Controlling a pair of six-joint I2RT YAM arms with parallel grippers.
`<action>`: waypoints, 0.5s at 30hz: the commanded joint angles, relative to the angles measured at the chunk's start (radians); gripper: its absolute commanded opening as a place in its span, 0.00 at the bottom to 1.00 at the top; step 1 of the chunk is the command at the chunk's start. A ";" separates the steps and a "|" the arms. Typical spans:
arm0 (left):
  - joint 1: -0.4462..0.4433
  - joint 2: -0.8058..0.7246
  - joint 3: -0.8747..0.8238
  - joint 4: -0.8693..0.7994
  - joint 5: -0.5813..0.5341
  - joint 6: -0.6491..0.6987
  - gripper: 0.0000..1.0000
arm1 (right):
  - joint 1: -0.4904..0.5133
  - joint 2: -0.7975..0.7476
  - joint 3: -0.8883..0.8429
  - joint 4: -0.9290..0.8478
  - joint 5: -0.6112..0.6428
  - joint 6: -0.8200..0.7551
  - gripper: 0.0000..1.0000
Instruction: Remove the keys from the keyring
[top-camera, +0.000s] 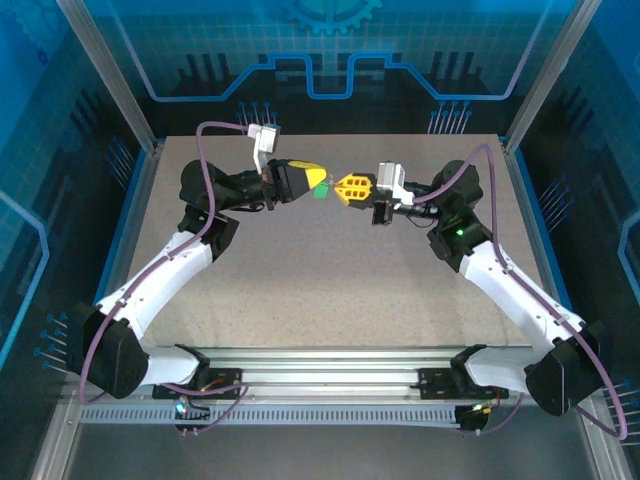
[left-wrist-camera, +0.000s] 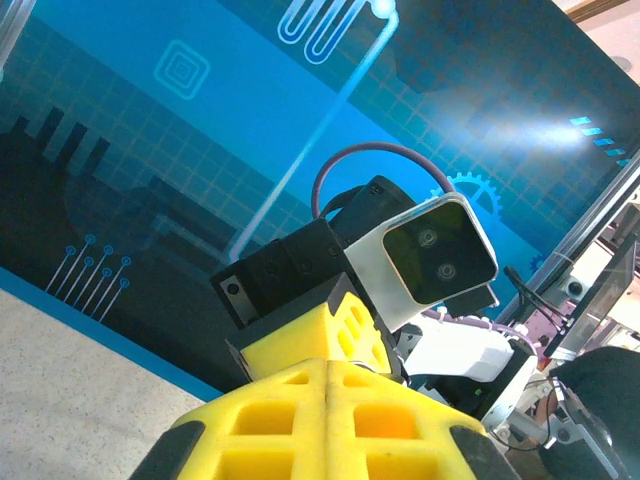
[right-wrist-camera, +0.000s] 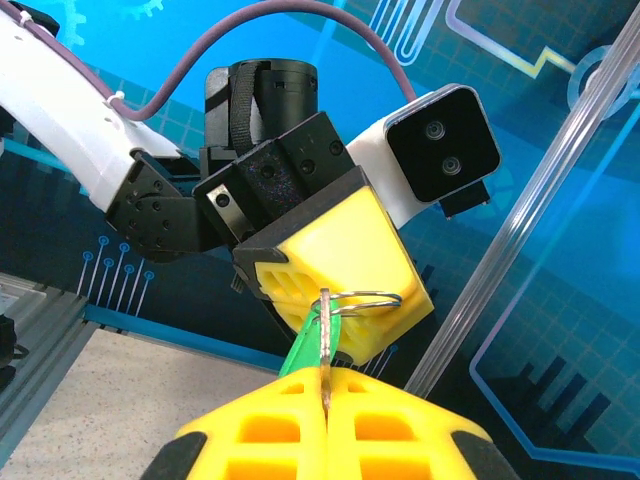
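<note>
Both grippers meet in mid-air above the table's far middle. The silver keyring (right-wrist-camera: 368, 297) lies flat at the tip of my left gripper (top-camera: 318, 178), whose yellow fingers (right-wrist-camera: 345, 262) are shut on it. A metal key (right-wrist-camera: 325, 335) stands edge-on on the ring. My right gripper (right-wrist-camera: 325, 378) is shut on that key's lower part. A green key (right-wrist-camera: 303, 348) hangs from the same ring, slanting down to the left, and appears as a green spot (top-camera: 320, 191) from above. In the left wrist view my left gripper (left-wrist-camera: 327, 364) is shut, and the right gripper's fingers (left-wrist-camera: 335, 335) sit just beyond it.
The beige table (top-camera: 330, 290) lies well below both grippers. Blue panel walls (top-camera: 330, 60) and metal frame posts (top-camera: 110, 80) close in the back and sides. A rail (top-camera: 330, 365) runs along the near edge between the arm bases.
</note>
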 joint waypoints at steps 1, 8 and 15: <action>-0.009 -0.028 -0.017 0.033 -0.005 -0.008 0.00 | 0.009 -0.021 0.016 -0.006 0.016 -0.016 0.00; -0.004 -0.046 -0.038 0.016 -0.013 0.019 0.39 | -0.009 -0.019 0.027 -0.020 -0.010 0.009 0.00; 0.016 -0.072 -0.047 -0.071 -0.012 0.080 0.48 | -0.028 -0.006 0.051 -0.044 -0.052 0.036 0.00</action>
